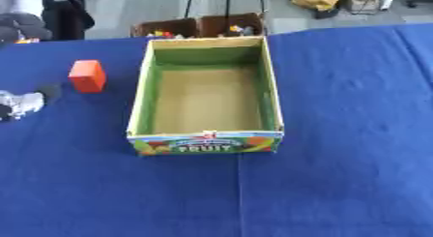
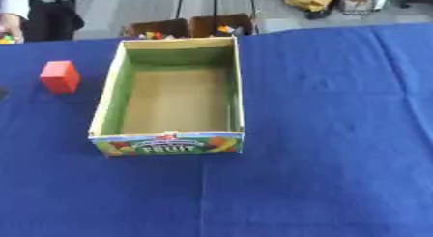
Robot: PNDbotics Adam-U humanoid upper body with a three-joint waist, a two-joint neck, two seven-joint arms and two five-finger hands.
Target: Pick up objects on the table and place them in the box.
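The robot's left hand (image 1: 21,104), fingers unclear, sits at the view's left edge. Just beyond it stands a small orange-red block (image 1: 87,76); the empty green-walled cardboard box (image 1: 142,96) lies further right. Grasp the block squarely first.

"FRUIT" on the box (image 1: 206,146) front panel

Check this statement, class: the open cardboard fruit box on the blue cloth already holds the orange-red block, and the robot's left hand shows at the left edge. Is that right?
Not quite. The open cardboard fruit box is empty; the orange-red block stands on the blue cloth left of it, as the left eye view shows. The left hand does show at the left edge.
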